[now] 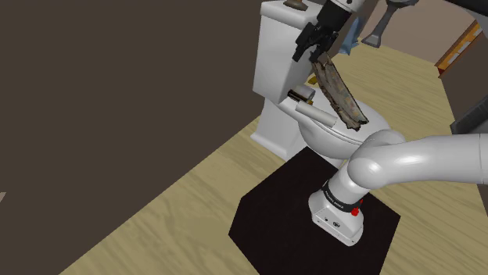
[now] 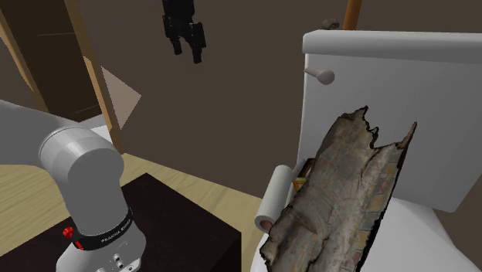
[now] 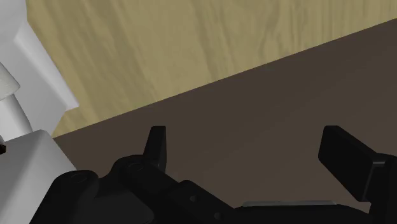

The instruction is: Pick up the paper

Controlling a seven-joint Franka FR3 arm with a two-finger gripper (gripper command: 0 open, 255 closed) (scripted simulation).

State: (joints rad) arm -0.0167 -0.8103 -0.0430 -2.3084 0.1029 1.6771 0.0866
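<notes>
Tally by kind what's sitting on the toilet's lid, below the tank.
Torn brown paper sheet: 1
White roll: 1
Small yellow-and-dark item: 1
Total: 3

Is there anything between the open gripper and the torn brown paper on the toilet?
Nothing visible stands between the gripper and the torn brown paper. A white roll lies beside the paper's lower part, on the gripper's side.
</notes>
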